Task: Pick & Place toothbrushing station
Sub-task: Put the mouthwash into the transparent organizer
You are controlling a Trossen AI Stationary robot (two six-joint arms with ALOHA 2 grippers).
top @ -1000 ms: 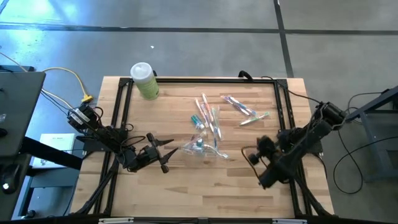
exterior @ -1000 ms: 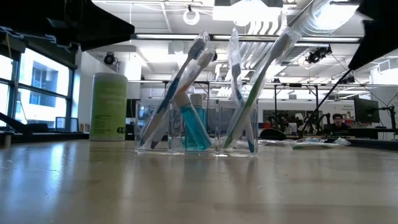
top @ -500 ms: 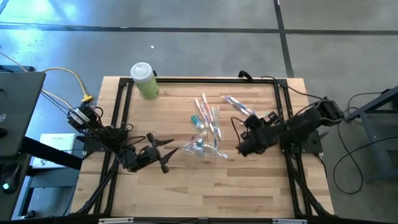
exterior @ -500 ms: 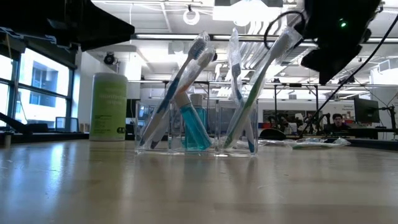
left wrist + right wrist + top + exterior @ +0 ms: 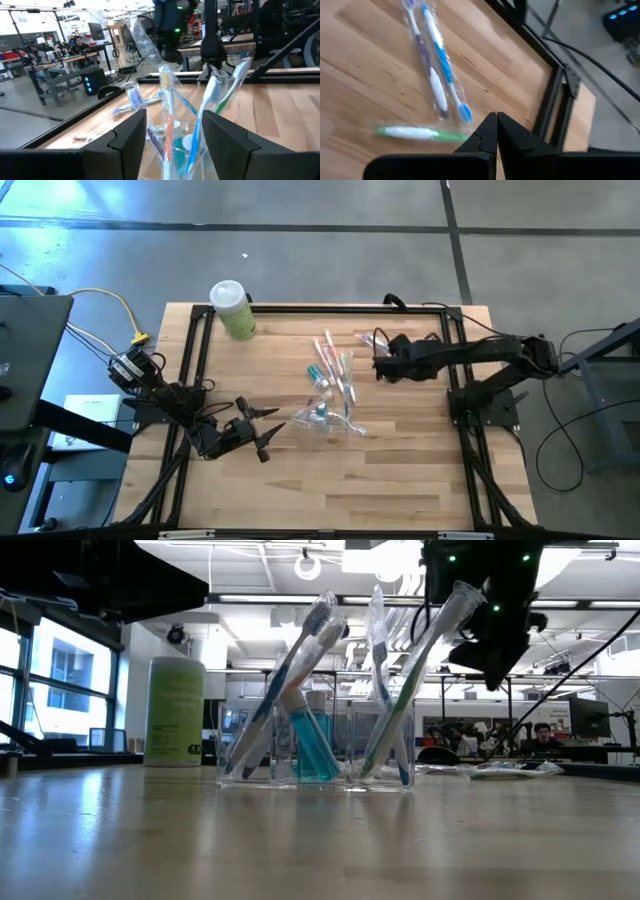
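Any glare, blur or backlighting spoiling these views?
High view: window glare on the floor, table evenly lit. Low view: ceiling lights backlight the clear organizer. Right wrist view: the green toothbrush smears with motion blur; the wrapped pair stays fairly sharp.

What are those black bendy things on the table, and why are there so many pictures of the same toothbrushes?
They are two robot arms, each ending in a pincer. One camera looks down from above, one sits at table height, and one rides on each wrist.

On the wooden table stands a clear holder with wrapped toothbrushes leaning in it, and a green bottle stands near a back corner. More wrapped toothbrushes lie loose.

The right pincer is shut and empty, reaching over the loose brushes. The left pincer is open, holds nothing and points at the holder.
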